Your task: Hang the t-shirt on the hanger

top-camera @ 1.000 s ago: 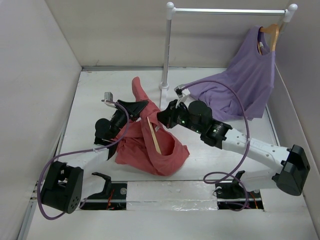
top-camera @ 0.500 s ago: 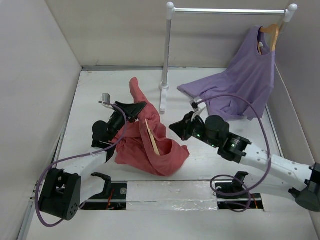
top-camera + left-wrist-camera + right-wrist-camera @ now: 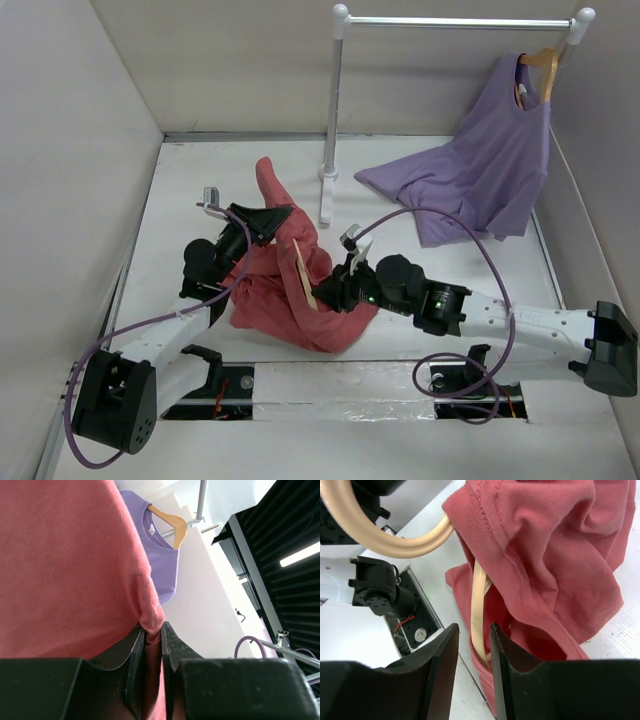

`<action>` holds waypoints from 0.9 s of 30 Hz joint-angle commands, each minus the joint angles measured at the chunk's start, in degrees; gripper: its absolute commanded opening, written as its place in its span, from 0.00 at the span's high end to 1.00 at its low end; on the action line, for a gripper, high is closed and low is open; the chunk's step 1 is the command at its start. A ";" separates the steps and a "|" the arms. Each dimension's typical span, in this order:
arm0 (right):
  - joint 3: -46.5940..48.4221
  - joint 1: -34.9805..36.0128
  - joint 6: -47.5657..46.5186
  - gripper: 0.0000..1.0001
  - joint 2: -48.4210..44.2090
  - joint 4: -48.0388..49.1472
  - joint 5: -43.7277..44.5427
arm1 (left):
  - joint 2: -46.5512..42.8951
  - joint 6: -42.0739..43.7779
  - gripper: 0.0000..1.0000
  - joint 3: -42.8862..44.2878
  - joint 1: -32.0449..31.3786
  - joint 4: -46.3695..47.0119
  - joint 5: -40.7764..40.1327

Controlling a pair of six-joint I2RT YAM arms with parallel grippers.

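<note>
Left gripper (image 3: 153,629) pinches the limp t-shirt (image 3: 65,565); my right gripper (image 3: 472,628), narrowly parted, should grip the stiff hanger (image 3: 476,595) at twelve o'clock.

hanger (image 3: 476,605) largely hidden, apparently inside t-shirt (image 3: 545,555)

No legible text, brand, number or sign in any view. White neck tag (image 3: 151,528) inside lilac t-shirt (image 3: 163,565): print too small to read.
</note>
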 commanded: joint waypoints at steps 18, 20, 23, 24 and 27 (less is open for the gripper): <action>0.82 0.36 1.01 0.71 8.33 14.19 6.19 | -3.22 2.20 1.00 3.35 -1.27 0.59 -0.55; 0.81 0.36 1.01 0.97 7.80 13.58 6.45 | -3.22 3.08 1.00 3.96 -0.75 -0.89 -0.46; -0.41 0.36 1.36 1.00 6.05 13.06 6.46 | -4.10 6.31 1.00 5.10 -0.05 -4.74 -0.46; -0.68 0.36 1.45 1.00 5.43 11.75 6.28 | -4.45 7.38 1.00 5.63 -0.04 -7.03 -1.59; -2.00 0.36 2.41 1.00 2.36 8.76 6.45 | -5.86 12.65 0.91 8.26 1.19 -13.80 -3.62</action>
